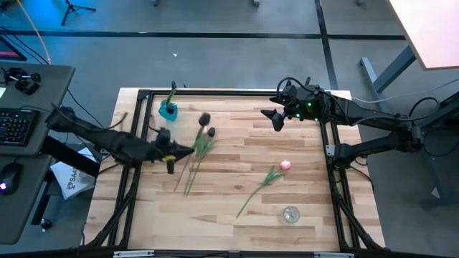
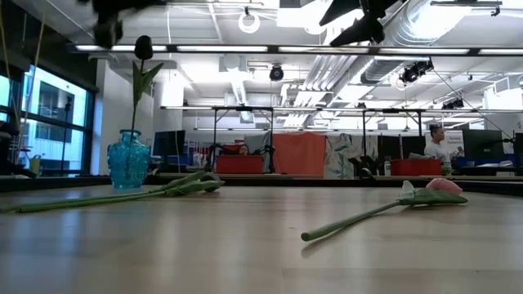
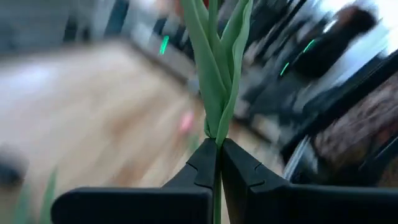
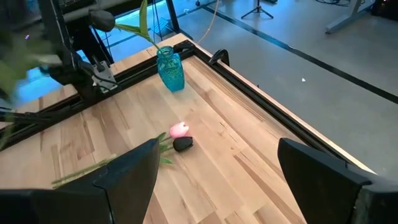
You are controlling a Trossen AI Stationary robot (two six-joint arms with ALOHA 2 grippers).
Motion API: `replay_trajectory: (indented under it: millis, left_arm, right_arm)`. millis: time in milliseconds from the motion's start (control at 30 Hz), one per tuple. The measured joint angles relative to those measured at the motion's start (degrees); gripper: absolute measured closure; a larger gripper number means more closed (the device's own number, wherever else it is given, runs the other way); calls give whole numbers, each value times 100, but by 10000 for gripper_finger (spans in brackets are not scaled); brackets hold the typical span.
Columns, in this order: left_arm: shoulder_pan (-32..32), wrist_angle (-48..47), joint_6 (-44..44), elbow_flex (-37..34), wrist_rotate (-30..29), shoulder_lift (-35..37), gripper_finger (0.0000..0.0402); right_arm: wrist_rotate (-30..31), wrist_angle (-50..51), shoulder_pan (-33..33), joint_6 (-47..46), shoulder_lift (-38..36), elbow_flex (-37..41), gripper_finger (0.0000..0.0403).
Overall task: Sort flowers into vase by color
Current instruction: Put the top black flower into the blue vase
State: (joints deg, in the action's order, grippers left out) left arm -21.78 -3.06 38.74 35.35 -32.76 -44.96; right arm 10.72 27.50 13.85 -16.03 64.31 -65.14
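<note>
My left claw (image 3: 217, 163) clamped shut on tulip stem (image 3: 217, 93) just below leaves; stem light, thin, bendy. Right claw (image 4: 214, 165) gaped wide, empty.

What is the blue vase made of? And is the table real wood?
The blue vase looks like glass: light shines through it and its bumpy sides glint, though clear plastic could look the same. The table looks like real wood: pale planks joined side by side, with grain lines and a smooth, slightly shiny top.
</note>
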Motion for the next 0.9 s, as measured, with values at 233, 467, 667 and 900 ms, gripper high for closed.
replay_trajectory:
  millis: [233, 467, 667, 900]
  left_arm:
    - [201, 1088, -3581, 1228, -1470, 110, 401]
    - [1250, 1500, -6749, 2622, -643, 181, 401]
    - [2499, 1220, -7242, 2571, -1010, 620, 401]
    - [3928, 1212, -6196, 1106, -829, 1353, 401]
  right_arm:
    - [0, -167, 0, -22, 2, 0, 82]
    - [2, -194, 0, -100, 2, 0, 82]
    - [44, -207, 2, -213, 2, 0, 82]
    - [127, -216, 4, -199, 2, 0, 82]
